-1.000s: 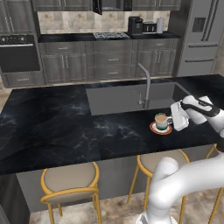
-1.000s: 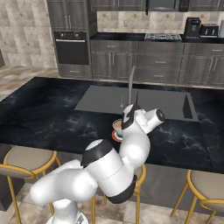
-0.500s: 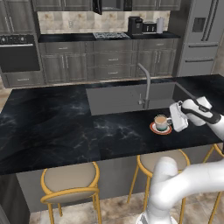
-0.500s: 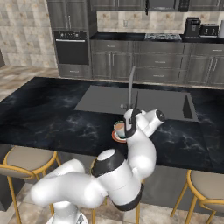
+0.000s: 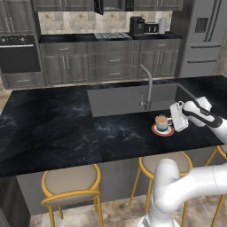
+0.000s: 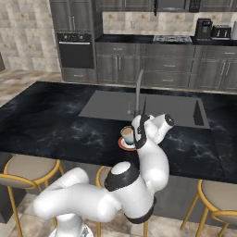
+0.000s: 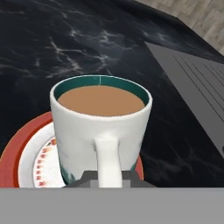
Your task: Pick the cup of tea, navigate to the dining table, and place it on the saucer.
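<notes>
- Cup of tea (image 5: 162, 123) stands upright on the saucer (image 5: 162, 130), its light brown liquid level below the rim.
- Saucer lies flat on the black marble bench (image 5: 66, 128), near the front edge and just in front of the inset grey sink (image 5: 128, 98) and its faucet (image 5: 146, 86).
- Hand (image 5: 176, 118) sits just right of the cup in the left base view, reaching in sideways at cup height.
- In the hand view the cup's handle (image 7: 108, 159) points straight at the camera, and the dark finger tips (image 7: 89, 177) close tightly on either side of its lower end: the hand is clamped on the handle.
- From the right base view, the cup (image 6: 127, 135) and saucer (image 6: 125, 144) show just left of the white wrist.
- Stools (image 5: 70, 185) with tan seats stand under the bench's front edge.
</notes>
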Controlling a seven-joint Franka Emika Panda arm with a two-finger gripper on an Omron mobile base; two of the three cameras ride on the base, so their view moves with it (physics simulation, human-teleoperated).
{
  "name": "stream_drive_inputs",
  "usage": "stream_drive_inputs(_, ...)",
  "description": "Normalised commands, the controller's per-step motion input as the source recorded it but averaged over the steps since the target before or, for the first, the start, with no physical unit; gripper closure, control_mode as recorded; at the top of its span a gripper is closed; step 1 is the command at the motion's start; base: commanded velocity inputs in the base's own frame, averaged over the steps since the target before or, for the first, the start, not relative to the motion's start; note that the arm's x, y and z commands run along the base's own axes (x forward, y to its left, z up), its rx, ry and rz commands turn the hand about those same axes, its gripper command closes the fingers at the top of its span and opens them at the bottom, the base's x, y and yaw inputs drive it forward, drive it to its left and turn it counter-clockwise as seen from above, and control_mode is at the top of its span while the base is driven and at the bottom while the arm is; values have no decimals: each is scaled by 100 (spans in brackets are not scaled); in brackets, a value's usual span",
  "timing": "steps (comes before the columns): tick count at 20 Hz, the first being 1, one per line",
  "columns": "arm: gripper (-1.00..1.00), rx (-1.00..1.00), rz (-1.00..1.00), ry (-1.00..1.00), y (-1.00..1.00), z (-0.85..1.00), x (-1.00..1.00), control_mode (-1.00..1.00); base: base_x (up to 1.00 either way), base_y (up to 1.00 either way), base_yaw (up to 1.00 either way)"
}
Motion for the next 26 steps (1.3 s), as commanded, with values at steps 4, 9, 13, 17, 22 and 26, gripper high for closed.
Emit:
stream_drive_inputs(4,100,0,0,0,0,-17,10,-100,0,0,0)
stream_drive_inputs(9,100,0,0,0,0,-16,0,-100,0,0,0)
stream_drive_inputs(13,100,0,0,0,0,-10,0,-100,0,0,0)
stream_drive_inputs(17,100,0,0,0,0,-10,-10,-100,0,0,0)
stream_drive_inputs(22,100,0,0,0,0,-10,-22,-100,0,0,0)
stream_drive_inputs(26,100,0,0,0,0,-2,-26,-100,0,0,0)
